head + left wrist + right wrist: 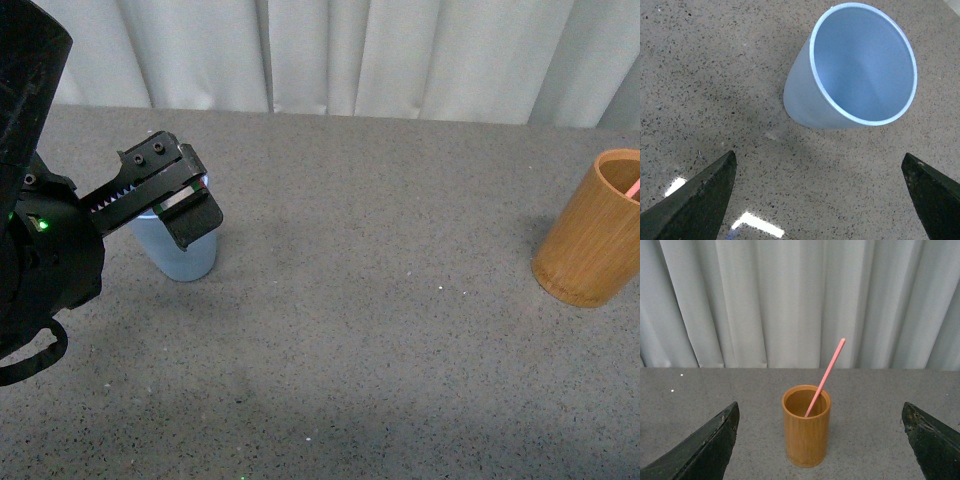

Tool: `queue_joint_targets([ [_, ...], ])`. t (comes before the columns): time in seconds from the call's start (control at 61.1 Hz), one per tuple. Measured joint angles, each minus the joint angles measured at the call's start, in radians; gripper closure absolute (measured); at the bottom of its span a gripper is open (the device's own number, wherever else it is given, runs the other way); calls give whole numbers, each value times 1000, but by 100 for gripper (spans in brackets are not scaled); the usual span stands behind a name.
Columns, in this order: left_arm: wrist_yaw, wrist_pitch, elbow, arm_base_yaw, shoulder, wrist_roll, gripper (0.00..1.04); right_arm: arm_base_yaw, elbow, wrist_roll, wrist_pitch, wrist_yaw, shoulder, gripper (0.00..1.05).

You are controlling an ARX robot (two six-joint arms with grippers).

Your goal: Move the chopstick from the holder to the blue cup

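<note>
The blue cup (186, 256) stands upright at the left of the table, partly hidden behind my left gripper (186, 190), which hangs open just above and in front of it. In the left wrist view the cup (805, 97) shows an empty inside, and it sits ahead of the open left gripper (819, 157). The bamboo holder (590, 232) stands at the far right with a pink chopstick (634, 187) tip showing. In the right wrist view the chopstick (826, 375) leans in the holder (806, 437), some way beyond my open right gripper (820, 405). That gripper is outside the front view.
The grey speckled table (380, 330) stretches between cup and holder. A pale curtain (350, 50) hangs along the table's far edge, and it also fills the background behind the holder as the curtain (765, 300).
</note>
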Motion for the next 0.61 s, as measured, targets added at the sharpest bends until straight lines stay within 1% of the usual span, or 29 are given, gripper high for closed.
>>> queue_joint_targets([
  [0.606,-9,-24,30,-2,26,-11,7,0,0,0,0,0,0,10],
])
